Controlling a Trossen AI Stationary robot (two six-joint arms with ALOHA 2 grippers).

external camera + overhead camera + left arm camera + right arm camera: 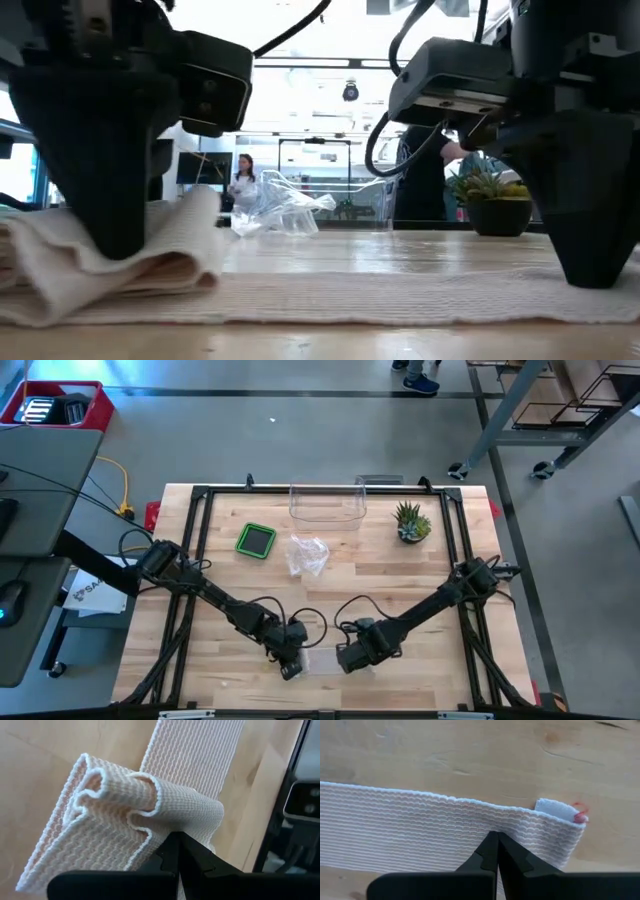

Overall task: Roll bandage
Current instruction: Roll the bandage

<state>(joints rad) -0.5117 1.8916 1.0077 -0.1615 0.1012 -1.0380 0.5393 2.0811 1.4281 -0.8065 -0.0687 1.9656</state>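
**A:** High view counts two arms, one bandage (322,659) at the table's (420,570) near edge, between them. Left gripper (290,666) jaws clenched on its folded end, right gripper (345,658) jaws clenched on the flat end.

**B:** Farther back: one crumpled plastic bag (306,554), one green square box (257,540), one clear bin (327,505), one plant (411,522). Only the right wrist shows the bandage's white tab (557,809).

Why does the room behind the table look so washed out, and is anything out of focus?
Low view: bright backlight bleaches the room, leaving both arms as dark silhouettes, and the nearby bandage looks soft. Left wrist view: the folded bandage is sharp.
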